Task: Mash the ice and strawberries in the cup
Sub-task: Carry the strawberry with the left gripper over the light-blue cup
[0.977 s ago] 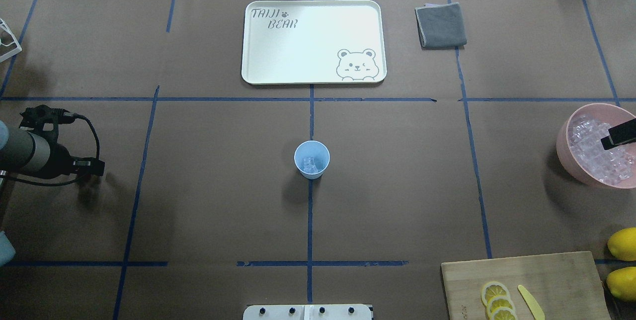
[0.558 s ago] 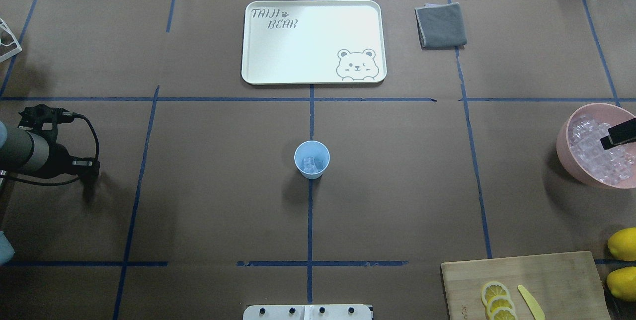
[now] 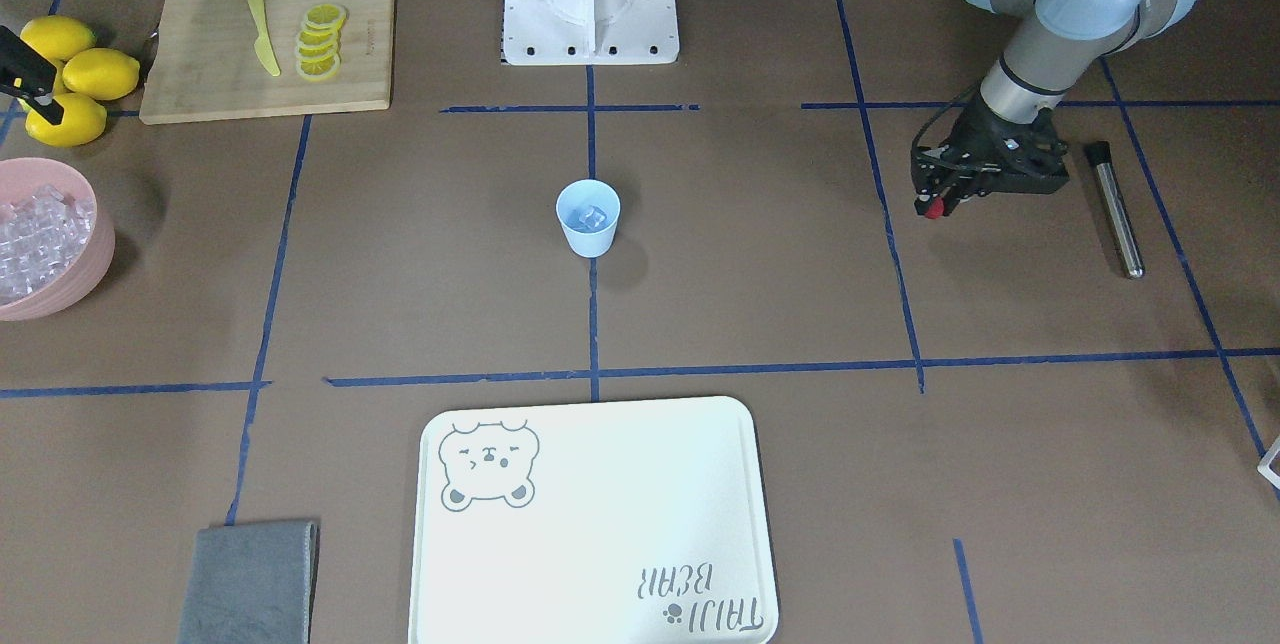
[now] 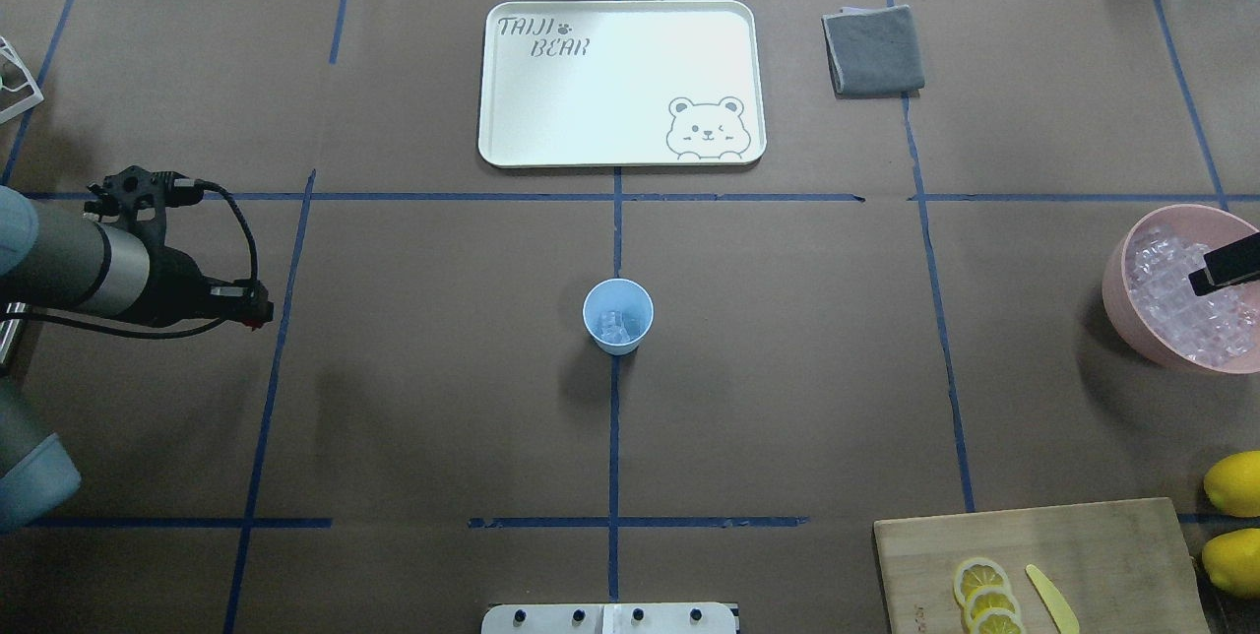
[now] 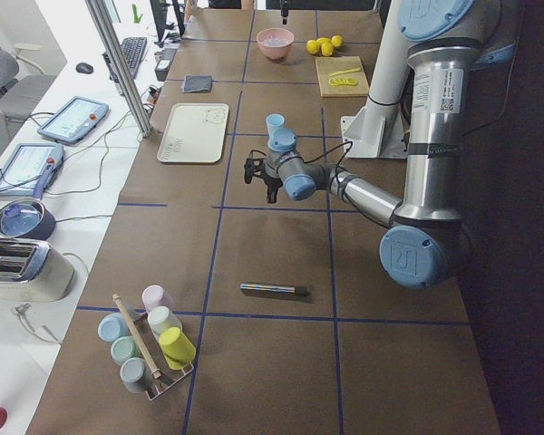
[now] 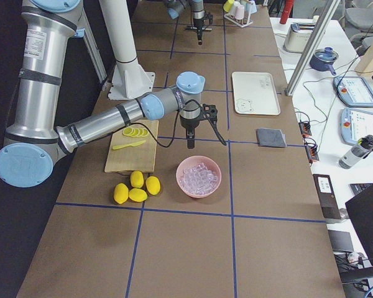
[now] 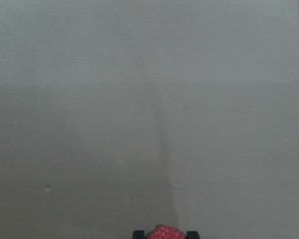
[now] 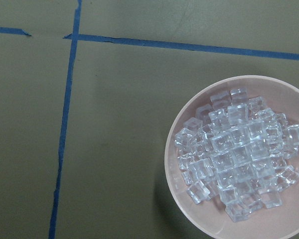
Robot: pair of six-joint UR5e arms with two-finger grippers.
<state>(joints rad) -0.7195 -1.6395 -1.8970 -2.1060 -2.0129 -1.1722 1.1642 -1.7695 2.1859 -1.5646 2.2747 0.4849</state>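
Several ice cubes (image 4: 613, 325) lie in the pale blue cup (image 4: 594, 299), which stands upright at the middle of the table (image 4: 787, 368), well away from every edge. The left gripper (image 3: 932, 207) hangs above the table near its left edge, fingers pinched narrowly on a red strawberry (image 7: 165, 232). The right gripper (image 4: 1223, 267) hovers over a pink bowl (image 4: 1115, 285) heaped with more cubes at the right edge; whether its fingers are apart or together I cannot tell.

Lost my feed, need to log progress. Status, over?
Left gripper shut on strawberry, away from cup. Right gripper over bowl, jaws unclear. Cup holds ice only. Path to cup bare.
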